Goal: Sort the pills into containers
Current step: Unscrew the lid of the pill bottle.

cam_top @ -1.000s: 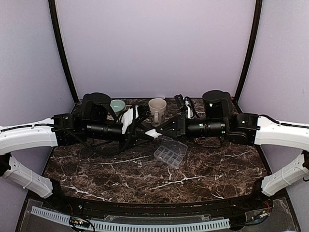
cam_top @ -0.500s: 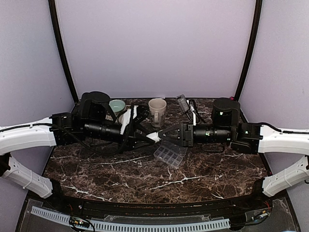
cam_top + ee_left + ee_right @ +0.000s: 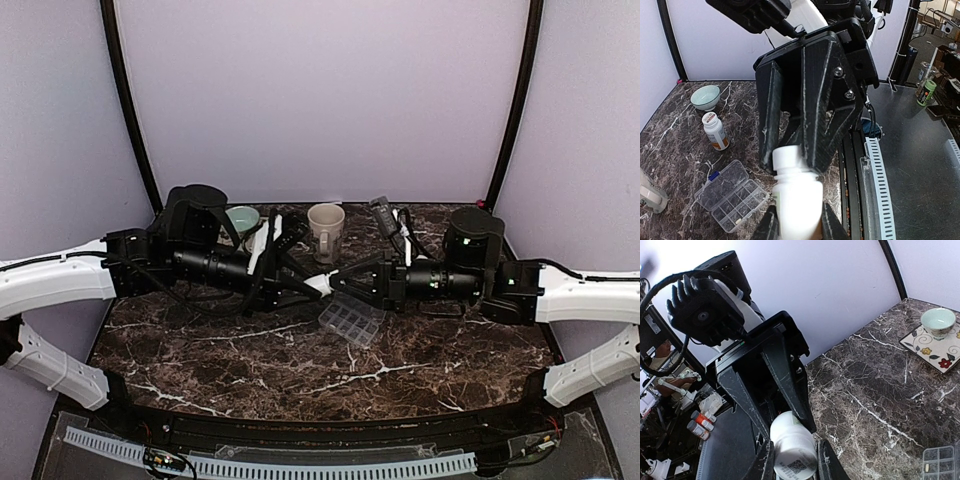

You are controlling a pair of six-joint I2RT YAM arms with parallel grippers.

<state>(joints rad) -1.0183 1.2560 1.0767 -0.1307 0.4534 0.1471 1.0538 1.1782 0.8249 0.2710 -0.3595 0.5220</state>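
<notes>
A white pill bottle (image 3: 318, 283) hangs in the air between both arms, above the table's middle. My left gripper (image 3: 799, 225) is shut on the bottle's body (image 3: 797, 200). My right gripper (image 3: 796, 461) is shut on its cap end (image 3: 794, 452), which carries a small printed code. In the top view the left gripper (image 3: 303, 285) and the right gripper (image 3: 337, 281) meet tip to tip. The containers, a clear compartment tray (image 3: 352, 315) with its lid open, lie on the marble just below and to the right. The tray (image 3: 730, 195) holds a small white pill (image 3: 738, 220).
A second pill bottle (image 3: 715, 131) with an orange label stands near a pale green bowl (image 3: 243, 218). A cream mug (image 3: 326, 225) stands at the back centre. A green bowl (image 3: 938, 320) sits by a flowered tile (image 3: 935, 347). Loose cables hang around both wrists.
The right arm has swung outward, bringing its gripper more level on the cap. The left arm shifted slightly. The bottle stays held between both grippers.
</notes>
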